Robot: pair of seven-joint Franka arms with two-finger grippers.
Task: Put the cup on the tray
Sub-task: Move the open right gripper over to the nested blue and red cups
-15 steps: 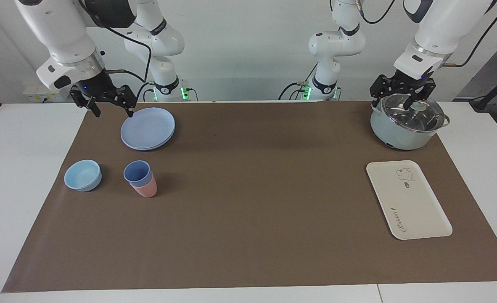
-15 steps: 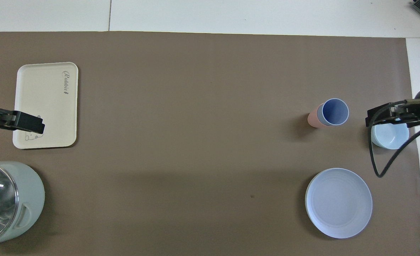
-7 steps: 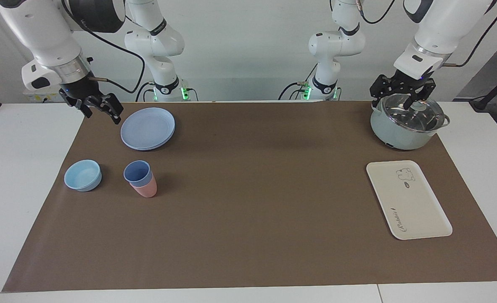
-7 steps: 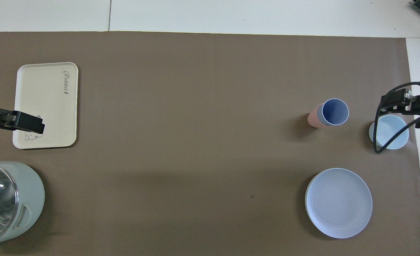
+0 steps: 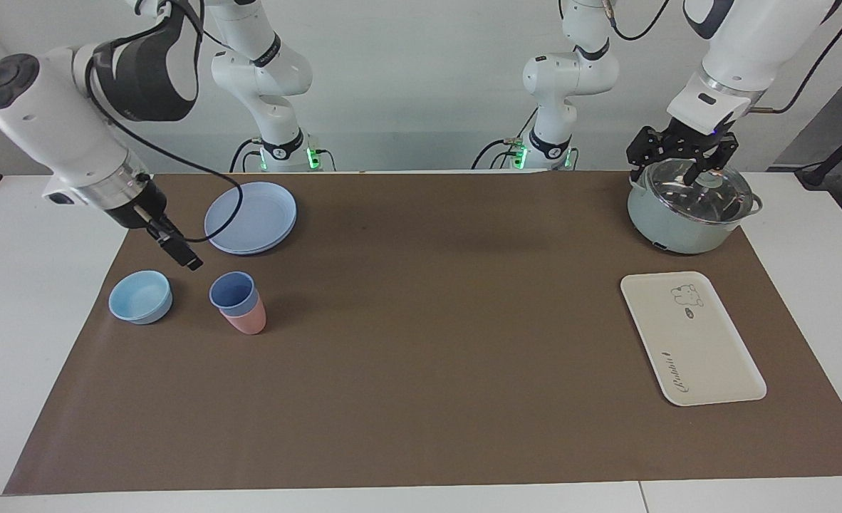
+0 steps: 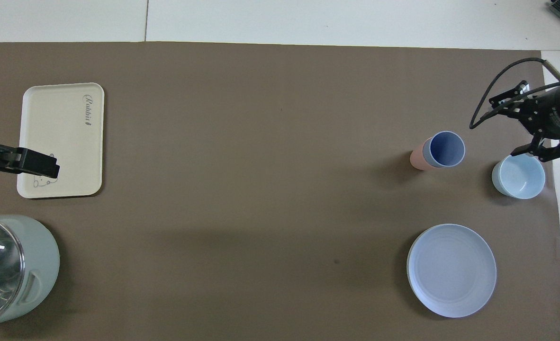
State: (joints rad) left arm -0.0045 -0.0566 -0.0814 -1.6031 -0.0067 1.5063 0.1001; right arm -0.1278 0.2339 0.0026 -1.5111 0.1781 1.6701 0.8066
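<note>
The cup (image 5: pixel 233 291) stands nested in a pink tumbler (image 5: pixel 248 320) toward the right arm's end of the tabletop (image 5: pixel 421 399), untouched. In the facing view the right end effector (image 5: pixel 186 258) hangs in the air at about 10 o'clock from the cup, apart from it; it is spread wide. The left end effector (image 5: pixel 681 158) hovers spread wide over the tray. The tray (image 5: pixel 692 337) lies well apart from the cup

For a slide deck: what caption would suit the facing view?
Right hand descends toward the blue cup nested in a pink tumbler; the cream tray waits at the left arm's end.
</note>
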